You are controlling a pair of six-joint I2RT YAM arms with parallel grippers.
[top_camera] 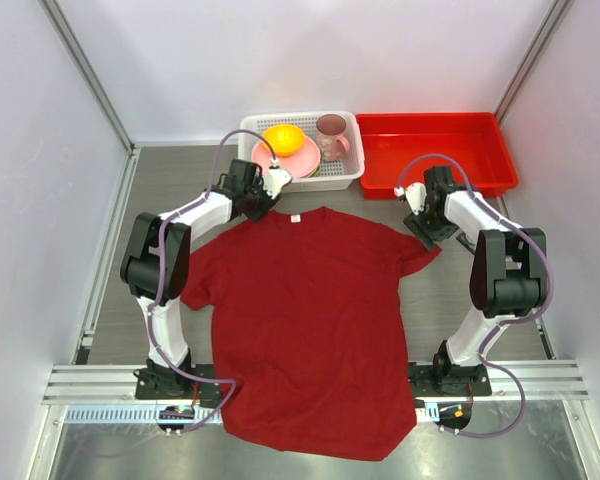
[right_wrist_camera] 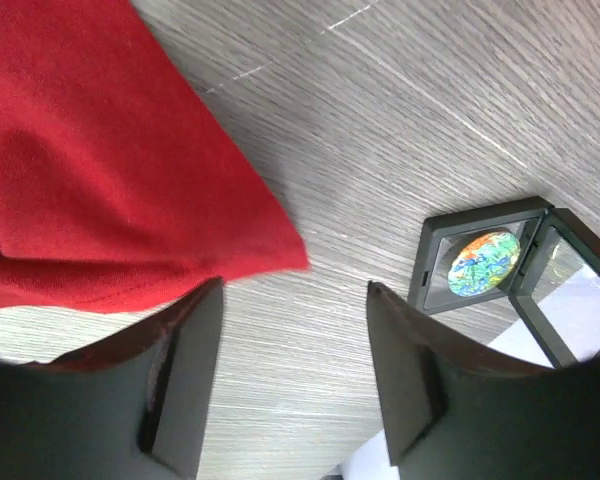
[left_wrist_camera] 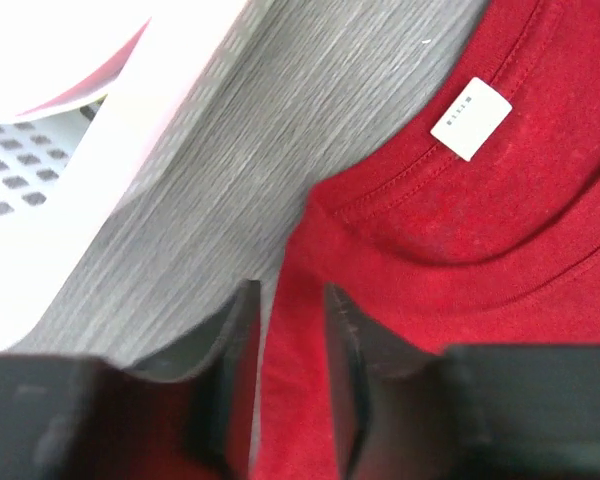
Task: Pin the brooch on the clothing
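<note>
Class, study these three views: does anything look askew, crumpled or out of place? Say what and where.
The dark red T-shirt lies slightly skewed, its bottom hem draped over the near metal rail, and the sleeve beside the right pincer looks folded over near its edge. Nothing looks spilled or damaged.

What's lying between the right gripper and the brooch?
In the right wrist view, only bare tabletop separates the right gripper from the open black case holding the brooch.
</note>
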